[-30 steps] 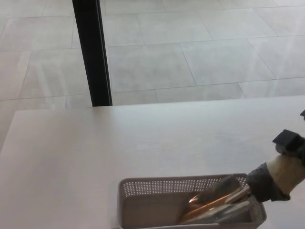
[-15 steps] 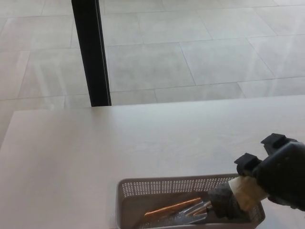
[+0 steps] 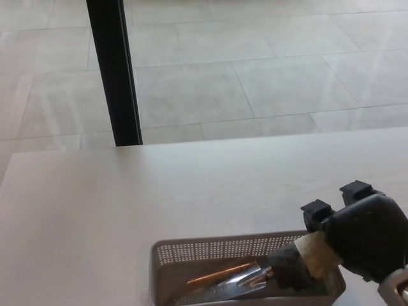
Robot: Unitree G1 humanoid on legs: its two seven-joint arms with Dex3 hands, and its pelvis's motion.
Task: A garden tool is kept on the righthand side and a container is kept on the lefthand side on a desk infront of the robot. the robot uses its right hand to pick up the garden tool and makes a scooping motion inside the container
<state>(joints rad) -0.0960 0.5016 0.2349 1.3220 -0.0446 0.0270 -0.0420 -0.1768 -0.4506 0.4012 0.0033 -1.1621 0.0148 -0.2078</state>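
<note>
The right hand (image 3: 360, 233) sat at the lower right of the frame, a bulky black shape with two knuckle-like blocks showing along its upper edge. It was clamped on the garden tool (image 3: 255, 277), gripping the pale handle where that handle emerged from under the hand. A dark grey collar joined the handle to the working end, which reached leftward and downward into the container (image 3: 210, 250). Inside, a thin copper-coloured strip ran at a slant toward the left, with grey metal just below it; the exact form of the tool's head was hard to make out through the blur.

The container was a light grey basket with rows of small holes along its far wall. It stood at the bottom centre of the frame, its near side cut off by the lower edge of the picture. The hand hung over the basket's right end, overlapping that corner.

The basket rested on a pale counter (image 3: 127, 197) that filled the lower half of the frame. Beyond the counter's far edge lay a floor of large light tiles (image 3: 274, 64), and a black vertical post (image 3: 115, 70) rose in the upper left of the frame, reaching down to the counter's far edge. The left hand was out of view.
</note>
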